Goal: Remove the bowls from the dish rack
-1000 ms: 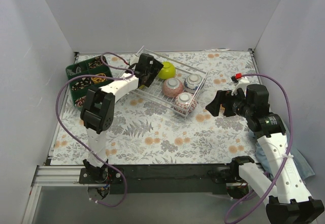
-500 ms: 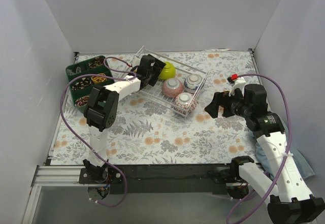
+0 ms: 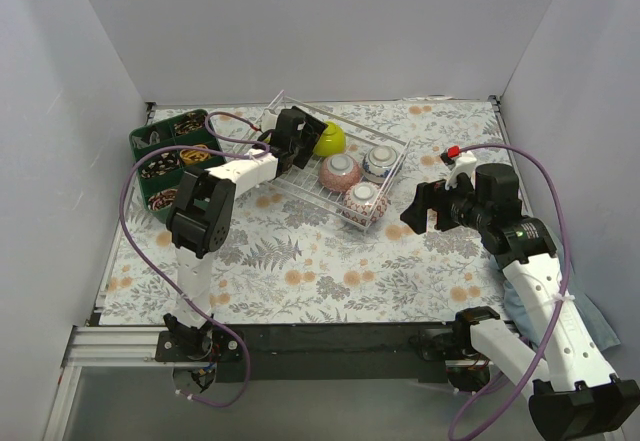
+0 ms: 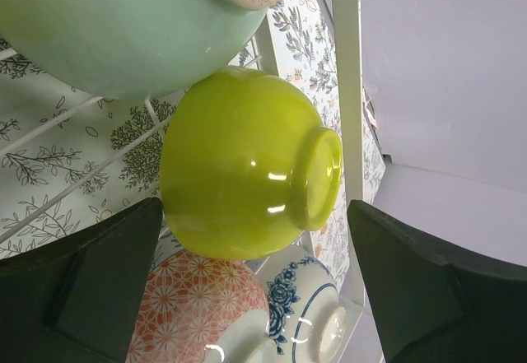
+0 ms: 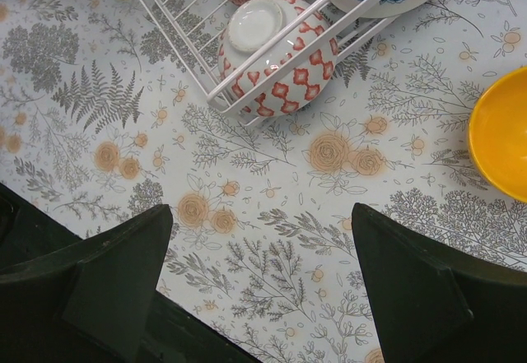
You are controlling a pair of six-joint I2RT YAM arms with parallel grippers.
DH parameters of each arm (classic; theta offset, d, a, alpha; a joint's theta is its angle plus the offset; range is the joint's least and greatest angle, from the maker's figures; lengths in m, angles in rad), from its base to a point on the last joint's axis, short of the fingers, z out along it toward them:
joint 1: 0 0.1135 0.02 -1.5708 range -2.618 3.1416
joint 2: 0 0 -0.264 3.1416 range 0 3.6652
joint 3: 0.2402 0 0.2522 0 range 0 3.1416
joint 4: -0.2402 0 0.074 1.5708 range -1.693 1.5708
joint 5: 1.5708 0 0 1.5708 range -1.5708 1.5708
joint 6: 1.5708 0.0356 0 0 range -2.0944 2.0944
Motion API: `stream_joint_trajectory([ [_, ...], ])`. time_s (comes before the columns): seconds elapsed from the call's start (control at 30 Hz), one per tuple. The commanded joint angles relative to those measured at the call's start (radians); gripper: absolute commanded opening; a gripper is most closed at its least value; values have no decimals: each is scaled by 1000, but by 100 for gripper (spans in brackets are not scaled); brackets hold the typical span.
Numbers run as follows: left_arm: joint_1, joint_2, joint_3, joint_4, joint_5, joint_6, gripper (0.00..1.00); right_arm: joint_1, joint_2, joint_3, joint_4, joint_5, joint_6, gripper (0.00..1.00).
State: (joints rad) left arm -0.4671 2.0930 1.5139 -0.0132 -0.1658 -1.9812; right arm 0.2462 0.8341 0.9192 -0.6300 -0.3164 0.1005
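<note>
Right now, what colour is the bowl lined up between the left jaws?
The bowl is lime-yellow; left wrist view shows it best.

The left arm rises from its base, bends at the elbow and stretches forward. The left gripper points right, jaws spread wide. The right arm leans leftward, and the right gripper is angled down, jaws wide apart, holding nothing.

lab test cell w/ white panel walls, alu frame.

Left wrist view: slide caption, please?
Open left jaws frame a lime-yellow bowl in the dish rack, pale green bowl alongside.
</note>
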Motion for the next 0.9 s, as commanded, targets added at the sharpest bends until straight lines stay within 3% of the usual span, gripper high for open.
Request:
stream_joint_trajectory([
  [0.0,8,45,6,-36,12,-93,95,10,0,35,12,-12,-16,98],
  [0.87,8,91,17,-105,-17,-81,98,11,-29,3,13,-33,-5,97],
])
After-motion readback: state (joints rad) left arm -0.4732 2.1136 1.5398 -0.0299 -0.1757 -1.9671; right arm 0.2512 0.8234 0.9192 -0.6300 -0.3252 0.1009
